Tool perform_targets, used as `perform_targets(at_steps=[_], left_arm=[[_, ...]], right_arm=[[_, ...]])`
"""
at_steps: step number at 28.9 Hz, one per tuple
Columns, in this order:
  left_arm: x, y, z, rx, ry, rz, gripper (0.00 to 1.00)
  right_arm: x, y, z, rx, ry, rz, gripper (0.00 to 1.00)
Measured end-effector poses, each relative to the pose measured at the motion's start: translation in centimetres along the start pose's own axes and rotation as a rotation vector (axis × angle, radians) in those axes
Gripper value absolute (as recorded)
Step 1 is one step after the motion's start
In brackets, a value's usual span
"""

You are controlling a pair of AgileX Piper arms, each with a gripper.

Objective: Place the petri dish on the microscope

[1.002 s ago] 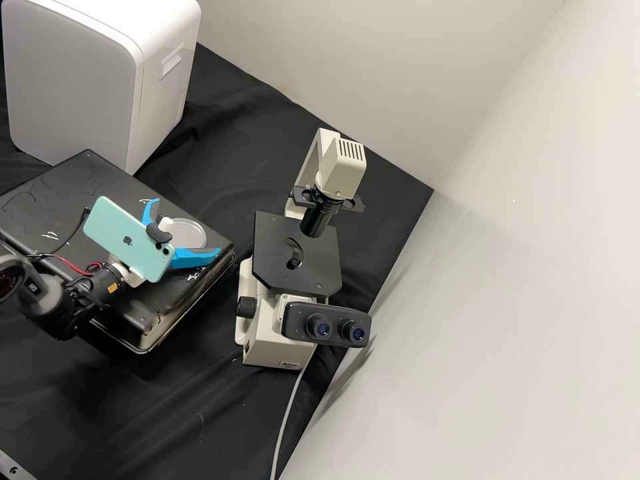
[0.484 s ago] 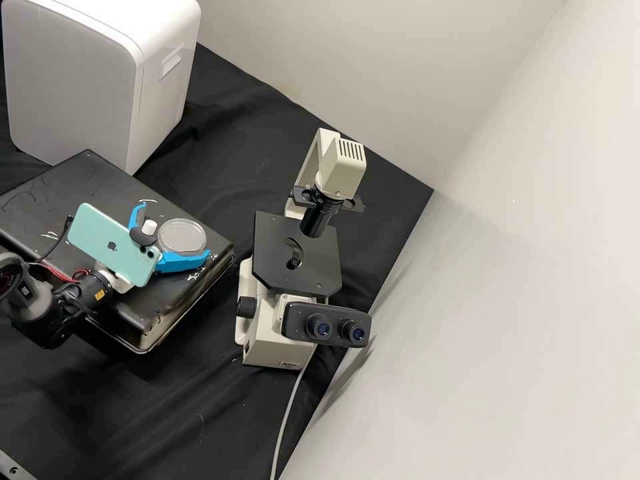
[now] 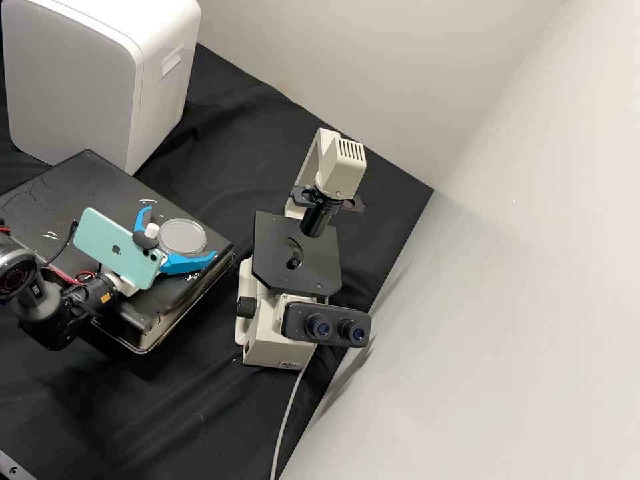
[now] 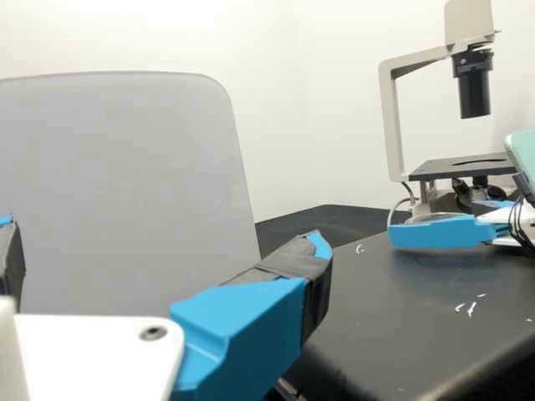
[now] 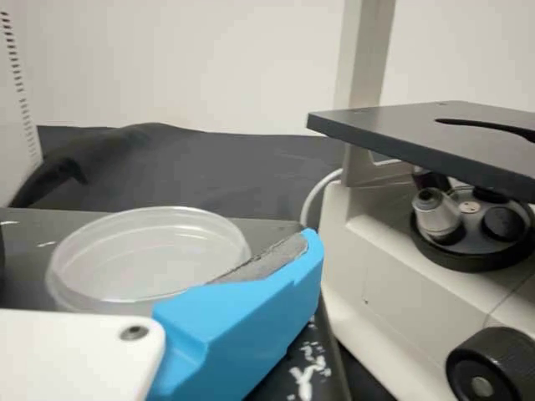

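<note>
A clear petri dish (image 3: 181,237) lies flat on a black case (image 3: 73,187) left of the microscope (image 3: 293,313). My right gripper (image 3: 185,230) sits low over the case, open, one blue finger on each side of the dish. In the right wrist view the dish (image 5: 146,251) lies against the inner pad of one finger (image 5: 251,309), with a gap on its other side. The microscope's black stage (image 5: 435,138) stands bare beyond it. My left gripper (image 4: 159,234) is open with nothing in it. It hangs beside the case edge, in front of a white box (image 4: 117,184).
A big white box (image 3: 87,73) stands at the back left, behind the case. The microscope's lamp arm and condenser (image 3: 323,200) overhang the stage (image 3: 297,250). A grey cable (image 3: 287,413) runs forward from the microscope. A pale wall closes off the right side.
The right gripper drew back to the left and sank toward the case, so the dish now lies between its fingers. The dish itself stayed where it was.
</note>
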Motion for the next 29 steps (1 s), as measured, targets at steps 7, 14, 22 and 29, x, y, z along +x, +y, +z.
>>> perform_targets(at_steps=[7, 14, 22, 29], left_arm=[[0.00, 0.00, 0.00, 0.000, 0.000, 0.000, 1.00], [0.00, 0.00, 0.00, 0.000, 0.000, 0.000, 1.00], [0.00, 0.00, 0.00, 0.000, 0.000, 0.000, 1.00], [0.00, 0.00, 0.00, 0.000, 0.000, 0.000, 1.00]], right_arm=[[0.74, -0.07, 0.53, 0.001, -0.011, 0.005, 1.00], [0.98, -0.07, 0.52, 0.001, -0.004, 0.012, 0.00], [0.98, -0.04, 0.49, 0.001, 0.000, 0.016, 0.00], [0.98, 0.12, 0.65, 0.003, -0.006, 0.021, 0.00]])
